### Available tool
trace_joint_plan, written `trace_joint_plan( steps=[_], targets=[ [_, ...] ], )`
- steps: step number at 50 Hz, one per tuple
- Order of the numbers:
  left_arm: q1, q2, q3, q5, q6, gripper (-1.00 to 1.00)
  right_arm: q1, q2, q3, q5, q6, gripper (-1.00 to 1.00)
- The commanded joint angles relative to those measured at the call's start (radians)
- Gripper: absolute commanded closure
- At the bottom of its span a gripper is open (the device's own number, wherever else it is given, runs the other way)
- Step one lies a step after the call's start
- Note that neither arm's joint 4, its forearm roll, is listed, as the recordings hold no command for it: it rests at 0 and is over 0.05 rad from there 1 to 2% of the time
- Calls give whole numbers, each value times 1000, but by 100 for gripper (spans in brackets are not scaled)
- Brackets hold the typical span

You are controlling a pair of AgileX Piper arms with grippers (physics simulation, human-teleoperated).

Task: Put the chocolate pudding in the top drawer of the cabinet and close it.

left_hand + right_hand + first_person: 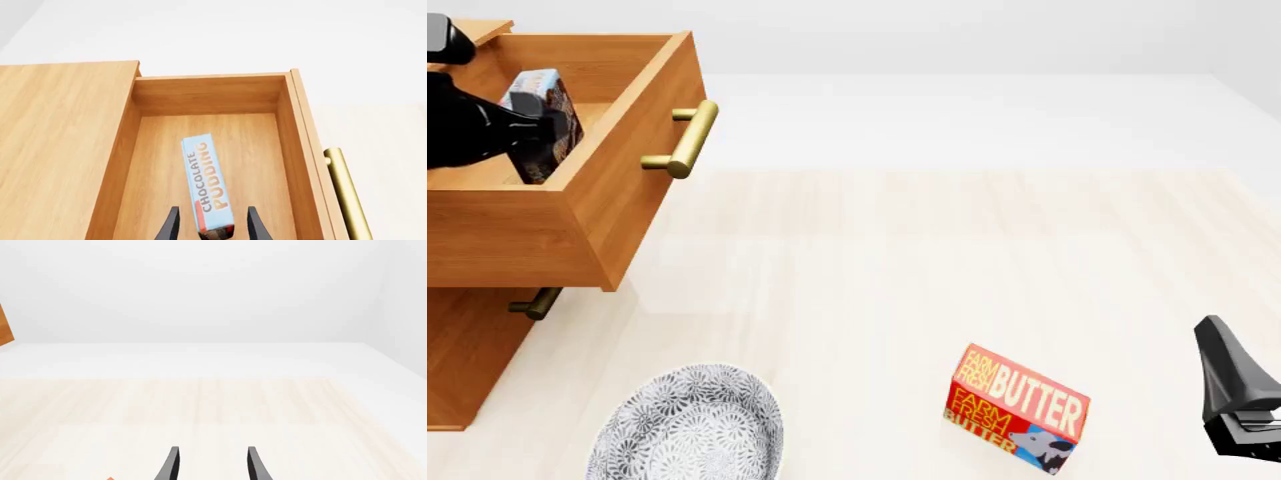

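So the left gripper (208, 226) sits spread around the pudding box (206, 176) over the open top drawer (301, 150), probably letting go.

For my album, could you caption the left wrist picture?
Left gripper lowers the chocolate pudding into the open top drawer.

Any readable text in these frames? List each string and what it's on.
"CHOCOLATE PUDDING": on the light blue face of the chocolate pudding, in the left wrist view.
"FARM FRESH BUTTER": on the red butter box, front view; repeated on its lower face, partly blurred.
Nothing readable on the cabinet, patterned plate, or in the right wrist view.
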State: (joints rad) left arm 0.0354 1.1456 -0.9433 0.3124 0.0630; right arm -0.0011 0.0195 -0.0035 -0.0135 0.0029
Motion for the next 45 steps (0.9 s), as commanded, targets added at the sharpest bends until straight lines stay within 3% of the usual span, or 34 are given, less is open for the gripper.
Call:
trace_joint_plan(
  steps=[1,13,45],
  targets=[
    [6,-9,-11,17,8,-100,0,0,0,0,0,-100],
    [4,-64,-40,67,4,-100,0,0,0,0,0,-100],
    [-101,-220,-140,235,20,-100,0,0,0,0,0,-100]
  ],
)
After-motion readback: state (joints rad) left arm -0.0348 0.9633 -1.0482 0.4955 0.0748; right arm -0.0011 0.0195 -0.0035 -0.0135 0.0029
